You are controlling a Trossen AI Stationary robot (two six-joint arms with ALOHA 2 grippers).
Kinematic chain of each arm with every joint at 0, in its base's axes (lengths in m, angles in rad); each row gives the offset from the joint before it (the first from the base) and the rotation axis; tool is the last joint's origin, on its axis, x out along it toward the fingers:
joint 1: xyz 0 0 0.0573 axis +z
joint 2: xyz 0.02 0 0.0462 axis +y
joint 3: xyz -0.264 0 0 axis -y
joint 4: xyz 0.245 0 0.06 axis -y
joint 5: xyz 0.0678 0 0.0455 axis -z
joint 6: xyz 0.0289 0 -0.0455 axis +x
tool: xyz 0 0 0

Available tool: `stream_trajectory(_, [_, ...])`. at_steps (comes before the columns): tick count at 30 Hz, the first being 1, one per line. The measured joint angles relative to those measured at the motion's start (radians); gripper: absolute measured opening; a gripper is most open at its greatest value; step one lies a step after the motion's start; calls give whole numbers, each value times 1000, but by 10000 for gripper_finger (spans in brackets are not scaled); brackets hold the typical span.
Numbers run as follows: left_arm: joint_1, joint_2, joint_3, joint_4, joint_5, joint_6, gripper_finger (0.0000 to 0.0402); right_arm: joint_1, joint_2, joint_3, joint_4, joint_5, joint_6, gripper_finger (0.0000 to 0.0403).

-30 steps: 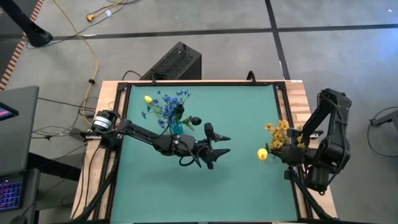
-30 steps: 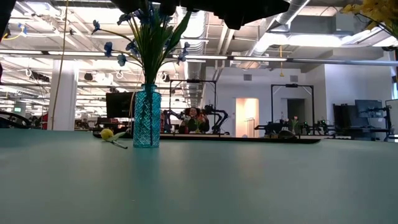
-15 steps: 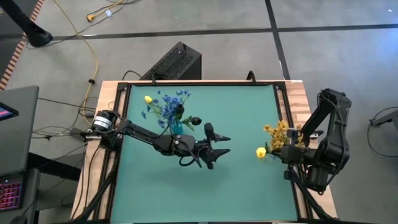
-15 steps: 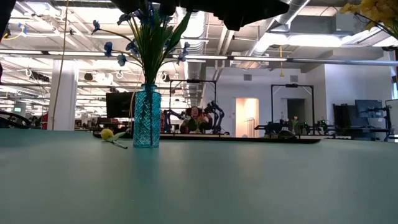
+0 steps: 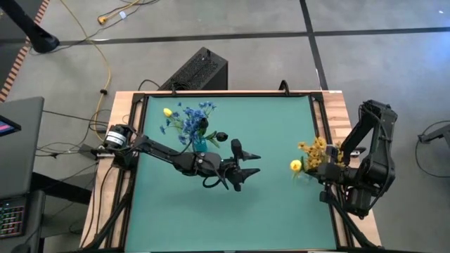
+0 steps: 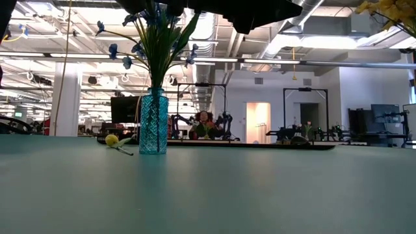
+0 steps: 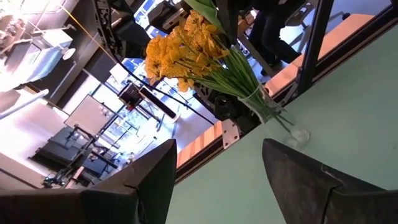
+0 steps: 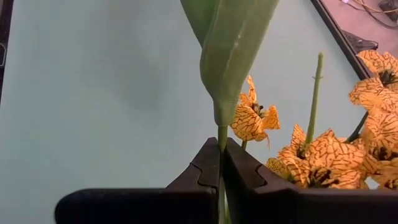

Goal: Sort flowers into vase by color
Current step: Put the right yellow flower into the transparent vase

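A blue glass vase (image 5: pixel 197 143) (image 6: pixel 153 122) at the table's far left holds the blue flowers (image 5: pixel 191 118). A single yellow bud (image 5: pixel 167 112) (image 6: pixel 112 140) lies on the table beside it. Near the right edge a clear vase (image 7: pixel 268 107) holds yellow-orange flowers (image 5: pixel 316 147) (image 7: pixel 180 53). My right gripper (image 5: pixel 314 169) (image 8: pixel 221 146) is next to them, shut on a sprig that ends in a yellow bud (image 5: pixel 295 165). My left gripper (image 5: pixel 254 163) (image 7: pixel 217 168) stands open over the table's middle with nothing between its fingers. My right gripper pinches the sprig's thin green stem (image 8: pixel 221 135) between its two fingers, just below the base of a long leaf (image 8: pixel 231 50). The fingers slant down toward the table's left. The sprig is lifted clear of the table, its bud end pointing toward the table's left.
A dark bud (image 5: pixel 221 135) shows just right of the blue vase. The table's wooden frame (image 5: pixel 342 119) runs close behind the clear vase. Open green tabletop (image 5: pixel 274 211) lies between the two vases and along the near edge.
My right gripper has rolled at the wrist while staying in place, and the yellow bud at the end of the held sprig has swung a little toward the table's far edge.
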Motion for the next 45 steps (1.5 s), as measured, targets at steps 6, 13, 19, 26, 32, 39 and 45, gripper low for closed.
stream_trajectory(6, [0,0,0,0,0,0,226,0,0,0,0,5,-21,31])
stream_trajectory(13, [0,0,0,0,0,0,226,0,0,-85,0,11,52,31])
stream_trajectory(19, [0,0,0,0,0,0,226,0,0,-120,0,-6,99,32])
stream_trajectory(26, [2,0,0,0,0,0,226,0,0,-131,0,-71,128,32])
stream_trajectory(32, [7,0,0,-9,0,-5,226,0,0,-131,1,-100,136,32])
stream_trajectory(39, [8,0,0,-16,0,-7,226,0,0,-131,1,-110,127,41])
stream_trajectory(45, [8,0,0,-16,0,-7,226,0,0,-131,1,-127,100,52])
